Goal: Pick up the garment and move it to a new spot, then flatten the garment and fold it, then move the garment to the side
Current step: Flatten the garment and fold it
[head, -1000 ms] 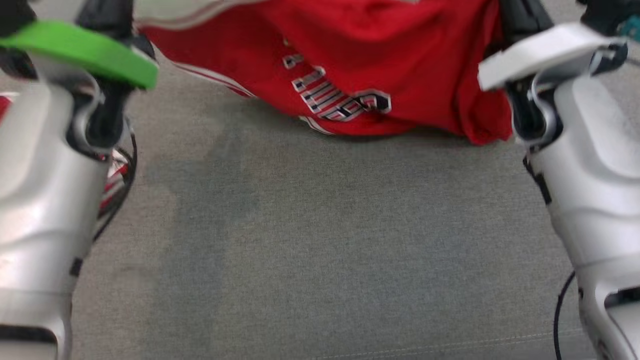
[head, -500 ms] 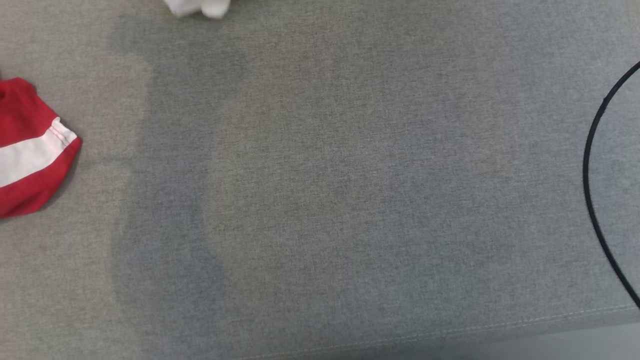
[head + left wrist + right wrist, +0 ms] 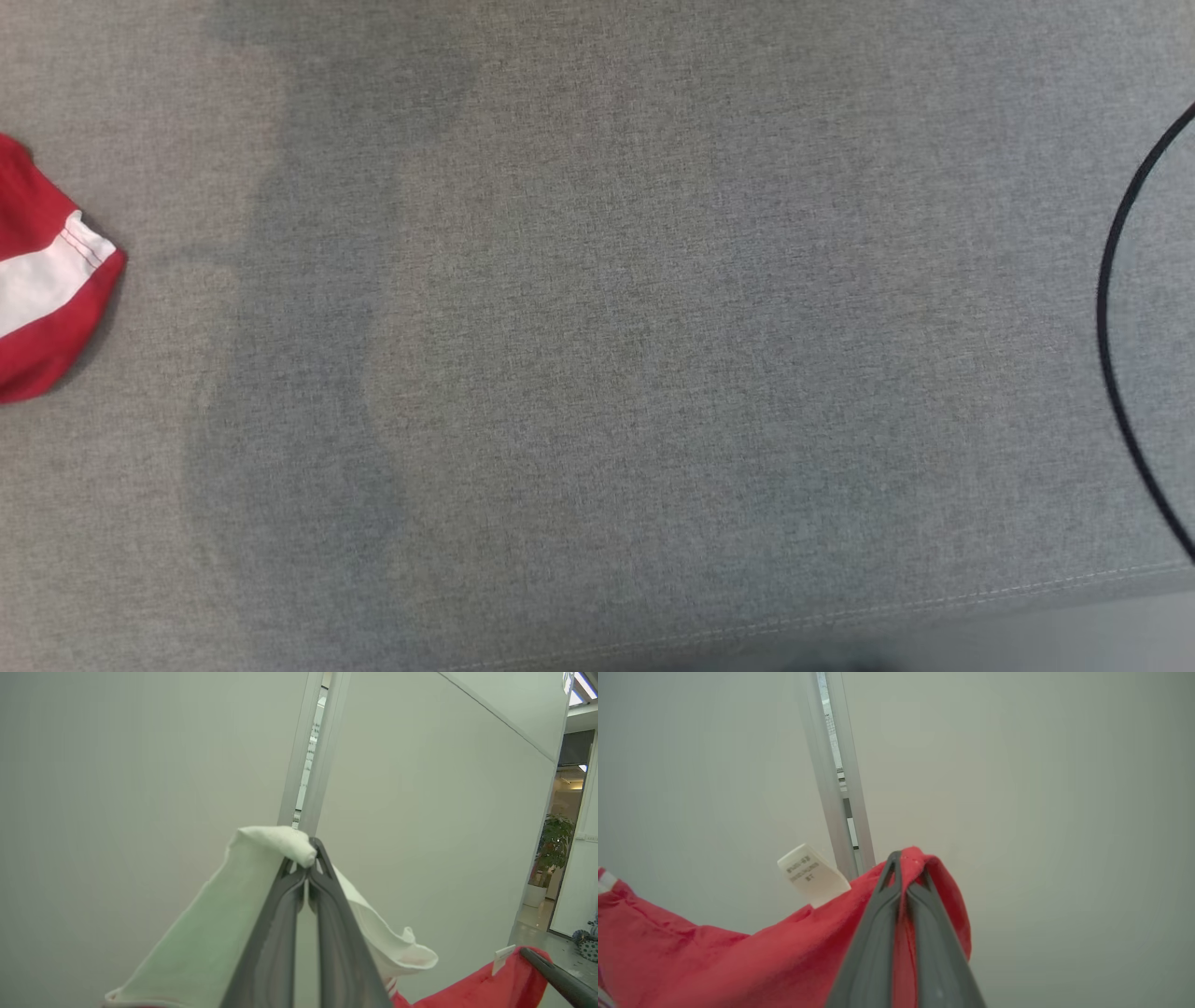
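Left wrist view: left tool (image 3: 309, 870) pressed together, pinching white cloth of the garment (image 3: 205, 938) at its tips.
Right wrist view: right tool (image 3: 906, 872) pinching a red fold, label (image 3: 812, 875) beside its tips.
Head view: red-and-white end on the left tool's side, over grey fabric (image 3: 597, 355); a second ago arms and red body were here; we judge it lifted.

The right gripper (image 3: 906, 868) has its two dark fingers pressed together on a fold of the red garment (image 3: 752, 961). The cloth drapes away to its left, where a white label (image 3: 810, 873) sticks up before a pale wall (image 3: 1041, 788).
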Motion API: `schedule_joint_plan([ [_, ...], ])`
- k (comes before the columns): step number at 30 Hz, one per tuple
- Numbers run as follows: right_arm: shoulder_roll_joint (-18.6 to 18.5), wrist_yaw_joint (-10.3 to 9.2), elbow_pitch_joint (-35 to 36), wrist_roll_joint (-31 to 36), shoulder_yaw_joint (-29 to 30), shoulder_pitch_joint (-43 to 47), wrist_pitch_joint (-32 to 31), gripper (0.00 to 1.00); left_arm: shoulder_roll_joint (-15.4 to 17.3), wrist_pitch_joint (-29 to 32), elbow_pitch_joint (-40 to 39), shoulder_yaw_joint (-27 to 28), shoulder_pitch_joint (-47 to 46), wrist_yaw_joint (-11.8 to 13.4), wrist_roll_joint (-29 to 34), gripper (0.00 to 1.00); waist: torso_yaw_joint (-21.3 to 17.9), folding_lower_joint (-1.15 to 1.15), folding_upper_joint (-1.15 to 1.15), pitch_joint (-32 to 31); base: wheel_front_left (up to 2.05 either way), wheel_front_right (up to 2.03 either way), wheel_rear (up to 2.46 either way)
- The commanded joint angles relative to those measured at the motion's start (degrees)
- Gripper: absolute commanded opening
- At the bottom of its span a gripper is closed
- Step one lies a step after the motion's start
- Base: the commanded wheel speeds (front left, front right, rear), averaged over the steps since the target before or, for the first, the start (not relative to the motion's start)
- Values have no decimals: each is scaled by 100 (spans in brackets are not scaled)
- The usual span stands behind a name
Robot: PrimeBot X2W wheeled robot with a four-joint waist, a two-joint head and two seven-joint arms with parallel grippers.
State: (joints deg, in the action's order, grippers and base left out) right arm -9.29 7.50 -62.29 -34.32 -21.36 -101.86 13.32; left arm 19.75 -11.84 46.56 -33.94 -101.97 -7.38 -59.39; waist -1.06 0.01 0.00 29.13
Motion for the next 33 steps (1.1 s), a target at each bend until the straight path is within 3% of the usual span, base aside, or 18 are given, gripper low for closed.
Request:
schedule_joint_plan([
  [1, 0, -3, 120, -94, -161, 294, 67, 0, 92, -85, -112, -103, 317, -21, -55, 0, -5, -1, 0, -43, 0, 0, 0],
  [7, -197, -3, 1070, -815, -991, 1942, 156, 0, 486, -327, -1001, -389, 1956, -21, -215, 0, -45, -1, 0, -558, 0, 0, 0],
  [10, -438, -3, 1697, -1232, -1345, 2893, 176, 0, 670, -336, -1611, -84, 3001, -21, -39, 0, -56, -1, 0, -871, 0, 0, 0],
  [13, -730, -3, 2249, -1551, -1539, 3822, 188, 0, 636, -331, -2176, 420, 4160, 25, 170, 0, -48, -1, 0, -1150, 0, 0, 0],
  [17, -1085, -3, 2921, -1825, -1656, 4991, 185, 0, 503, -328, -3018, 991, 5709, 240, 620, 0, -46, -1, 0, -1428, 0, 0, 0],
  [23, -1377, -2, 3641, -1920, -1593, 6607, 186, 0, 2, -329, -3992, 1699, 7889, 490, 1029, 0, -84, -1, 0, -1824, 0, 0, 0],
  [28, -1533, -3, 3902, -1799, -1363, 7799, 188, 0, -381, -329, -4311, 1854, 9318, 514, 1284, 0, -25, -1, 0, -2198, 0, 0, 0],
  [33, -1582, -3, 4073, -1640, -990, 8727, 188, 0, -574, -330, -4347, 1898, 10164, 558, 1480, 0, 60, -1, 0, -2507, 0, 0, 0],
])
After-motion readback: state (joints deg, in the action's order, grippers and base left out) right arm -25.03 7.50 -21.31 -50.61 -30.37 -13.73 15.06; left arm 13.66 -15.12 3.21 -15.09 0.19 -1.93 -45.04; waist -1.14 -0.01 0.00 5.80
